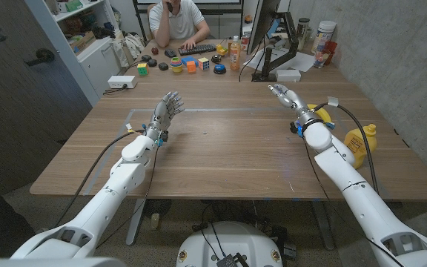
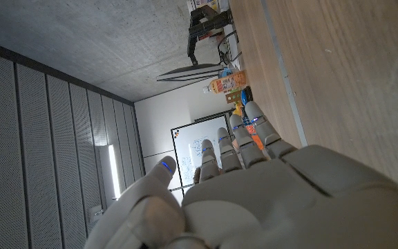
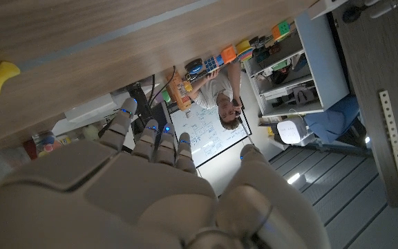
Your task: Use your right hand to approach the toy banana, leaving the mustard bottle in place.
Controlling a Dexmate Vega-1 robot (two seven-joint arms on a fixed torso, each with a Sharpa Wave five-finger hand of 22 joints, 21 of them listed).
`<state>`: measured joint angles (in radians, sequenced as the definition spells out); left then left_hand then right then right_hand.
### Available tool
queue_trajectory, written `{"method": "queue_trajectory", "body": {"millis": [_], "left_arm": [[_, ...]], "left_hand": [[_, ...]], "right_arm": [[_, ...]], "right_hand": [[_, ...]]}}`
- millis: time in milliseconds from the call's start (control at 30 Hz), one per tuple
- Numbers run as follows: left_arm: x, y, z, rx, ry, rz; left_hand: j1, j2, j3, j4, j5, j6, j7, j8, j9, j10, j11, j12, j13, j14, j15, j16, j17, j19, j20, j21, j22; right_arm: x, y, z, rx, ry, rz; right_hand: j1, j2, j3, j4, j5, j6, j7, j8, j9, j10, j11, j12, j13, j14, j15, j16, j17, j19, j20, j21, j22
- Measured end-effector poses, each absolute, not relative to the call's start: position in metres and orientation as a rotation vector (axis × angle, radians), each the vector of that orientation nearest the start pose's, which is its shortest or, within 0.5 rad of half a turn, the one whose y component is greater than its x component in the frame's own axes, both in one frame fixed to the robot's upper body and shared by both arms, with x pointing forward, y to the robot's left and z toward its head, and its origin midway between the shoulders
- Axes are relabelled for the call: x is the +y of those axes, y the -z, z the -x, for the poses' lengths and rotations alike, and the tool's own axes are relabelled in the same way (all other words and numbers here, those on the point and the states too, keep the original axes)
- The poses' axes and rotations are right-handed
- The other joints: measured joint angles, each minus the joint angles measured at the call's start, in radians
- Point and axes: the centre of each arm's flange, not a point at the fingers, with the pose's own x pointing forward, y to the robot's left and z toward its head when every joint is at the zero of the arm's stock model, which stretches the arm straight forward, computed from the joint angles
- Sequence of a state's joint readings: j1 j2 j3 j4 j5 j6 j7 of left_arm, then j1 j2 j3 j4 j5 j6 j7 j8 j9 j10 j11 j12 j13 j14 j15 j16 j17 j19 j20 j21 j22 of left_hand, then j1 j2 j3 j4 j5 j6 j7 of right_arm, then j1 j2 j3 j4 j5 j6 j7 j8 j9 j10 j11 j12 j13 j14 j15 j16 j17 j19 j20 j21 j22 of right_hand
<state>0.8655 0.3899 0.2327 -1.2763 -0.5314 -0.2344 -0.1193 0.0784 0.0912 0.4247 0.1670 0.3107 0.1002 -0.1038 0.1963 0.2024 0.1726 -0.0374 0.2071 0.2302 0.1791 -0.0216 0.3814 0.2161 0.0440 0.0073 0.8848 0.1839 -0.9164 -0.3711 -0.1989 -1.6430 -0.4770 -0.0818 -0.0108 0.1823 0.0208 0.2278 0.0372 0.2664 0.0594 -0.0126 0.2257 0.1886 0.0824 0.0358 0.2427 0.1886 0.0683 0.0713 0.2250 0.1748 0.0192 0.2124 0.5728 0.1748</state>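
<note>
Toy banana (image 1: 316,111) beside right hand (image 1: 284,95), mustard bottle (image 1: 362,142) upright

wooden table (image 1: 228,152) | mustard bottle (image 1: 362,141) (right edge) | toy banana (image 1: 319,113)

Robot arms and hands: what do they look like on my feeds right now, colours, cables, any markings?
Both arms have glossy white shells with a black cable running along each. The left hand and right hand are silver-grey metal with segmented fingers, small blue lights on the fingers, and blue fittings at the wrists.
</note>
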Motion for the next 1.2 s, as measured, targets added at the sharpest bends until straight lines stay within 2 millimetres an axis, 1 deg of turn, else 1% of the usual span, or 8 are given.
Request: {"method": "queue_trajectory", "body": {"millis": [167, 200, 300, 333, 500, 633, 833, 1200], "left_arm": [[0.288, 0.035, -0.658, -0.576, 0.217, 0.048], [0.287, 0.034, -0.659, -0.577, 0.216, 0.05], [0.287, 0.035, -0.659, -0.576, 0.219, 0.048], [0.287, 0.034, -0.661, -0.576, 0.217, 0.052], [0.286, 0.033, -0.662, -0.574, 0.218, 0.05], [0.286, 0.033, -0.664, -0.572, 0.217, 0.05], [0.285, 0.032, -0.666, -0.57, 0.217, 0.051], [0.283, 0.031, -0.668, -0.567, 0.218, 0.05]], "left_hand": [[0.0, 0.0, 0.0, 0.0, 0.0, 0.0, 0.0, 0.0, 0.0, 0.0, 0.0, 0.0, 0.0, 0.0, 0.0, 0.0, 0.0, 0.0, 0.0, 0.0, 0.0], [0.0, 0.0, 0.0, 0.0, 0.0, 0.0, 0.0, 0.0, 0.0, 0.0, 0.0, 0.0, 0.0, 0.0, 0.0, 0.0, 0.0, 0.0, 0.0, 0.0, 0.0], [0.0, 0.0, 0.0, 0.0, 0.0, 0.0, 0.0, 0.0, 0.0, 0.0, 0.0, 0.0, 0.0, 0.0, 0.0, 0.0, 0.0, 0.0, 0.0, 0.0, 0.0], [0.0, 0.0, 0.0, 0.0, 0.0, 0.0, 0.0, 0.0, 0.0, 0.0, 0.0, 0.0, 0.0, 0.0, 0.0, 0.0, 0.0, 0.0, 0.0, 0.0, 0.0], [0.0, 0.0, 0.0, 0.0, 0.0, 0.0, 0.0, 0.0, 0.0, 0.0, 0.0, 0.0, 0.0, 0.0, 0.0, 0.0, 0.0, 0.0, 0.0, 0.0, 0.0], [0.0, 0.0, 0.0, 0.0, 0.0, 0.0, 0.0, 0.0, 0.0, 0.0, 0.0, 0.0, 0.0, 0.0, 0.0, 0.0, 0.0, 0.0, 0.0, 0.0, 0.0], [0.0, 0.0, 0.0, 0.0, 0.0, 0.0, 0.0, 0.0, 0.0, 0.0, 0.0, 0.0, 0.0, 0.0, 0.0, 0.0, 0.0, 0.0, 0.0, 0.0, 0.0], [0.0, 0.0, 0.0, 0.0, 0.0, 0.0, 0.0, 0.0, 0.0, 0.0, 0.0, 0.0, 0.0, 0.0, 0.0, 0.0, 0.0, 0.0, 0.0, 0.0, 0.0]], "right_arm": [[-0.239, -0.041, -0.611, -0.65, 0.145, 0.962], [-0.242, -0.041, -0.612, -0.633, 0.192, 1.035], [-0.234, -0.047, -0.609, -0.654, 0.18, 1.053], [-0.239, -0.05, -0.61, -0.631, 0.258, 1.165], [-0.235, -0.058, -0.608, -0.626, 0.318, 1.275], [-0.236, -0.061, -0.609, -0.596, 0.361, 1.367], [-0.234, -0.068, -0.611, -0.554, 0.393, 1.464], [-0.239, -0.079, -0.622, -0.44, 0.426, 1.606]], "right_hand": [[0.009, -0.015, -0.005, -0.012, 0.004, 0.0, 0.0, 0.0, 0.0, 0.004, -0.004, 0.0, 0.0, 0.004, -0.004, 0.0, 0.0, 0.0, 0.0, -0.004, 0.0], [0.012, -0.019, -0.004, -0.013, 0.004, 0.002, -0.002, 0.0, 0.0, 0.005, -0.005, 0.0, 0.0, 0.007, -0.007, -0.004, 0.0, 0.004, 0.004, -0.008, -0.001], [0.019, -0.026, -0.008, -0.017, 0.004, 0.005, -0.005, 0.0, 0.0, 0.005, -0.005, 0.0, 0.0, 0.007, -0.007, -0.009, 0.0, 0.009, 0.002, -0.008, -0.003], [0.019, -0.026, -0.009, -0.017, 0.004, 0.005, -0.005, 0.0, 0.0, 0.005, -0.005, 0.0, 0.0, 0.007, -0.007, -0.008, 0.0, 0.011, 0.0, -0.008, -0.003], [0.03, -0.046, -0.018, -0.032, 0.008, 0.013, -0.013, 0.0, 0.005, 0.014, -0.015, 0.0, 0.005, 0.007, -0.007, -0.013, 0.001, 0.012, -0.002, -0.02, -0.003], [0.039, -0.063, -0.027, -0.042, 0.011, 0.022, -0.021, 0.0, 0.005, 0.01, -0.051, 0.0, 0.005, 0.001, -0.013, -0.022, 0.005, 0.012, -0.002, -0.035, -0.003], [0.042, -0.084, -0.037, -0.051, 0.018, 0.028, -0.017, -0.004, 0.005, -0.002, -0.07, -0.007, 0.005, -0.017, -0.013, -0.033, 0.005, 0.005, 0.005, -0.055, -0.003], [0.045, -0.118, -0.061, -0.063, 0.023, -0.004, -0.007, -0.021, 0.005, -0.035, -0.048, -0.022, 0.005, -0.026, -0.011, -0.033, 0.005, -0.003, 0.006, -0.08, -0.003]]}}
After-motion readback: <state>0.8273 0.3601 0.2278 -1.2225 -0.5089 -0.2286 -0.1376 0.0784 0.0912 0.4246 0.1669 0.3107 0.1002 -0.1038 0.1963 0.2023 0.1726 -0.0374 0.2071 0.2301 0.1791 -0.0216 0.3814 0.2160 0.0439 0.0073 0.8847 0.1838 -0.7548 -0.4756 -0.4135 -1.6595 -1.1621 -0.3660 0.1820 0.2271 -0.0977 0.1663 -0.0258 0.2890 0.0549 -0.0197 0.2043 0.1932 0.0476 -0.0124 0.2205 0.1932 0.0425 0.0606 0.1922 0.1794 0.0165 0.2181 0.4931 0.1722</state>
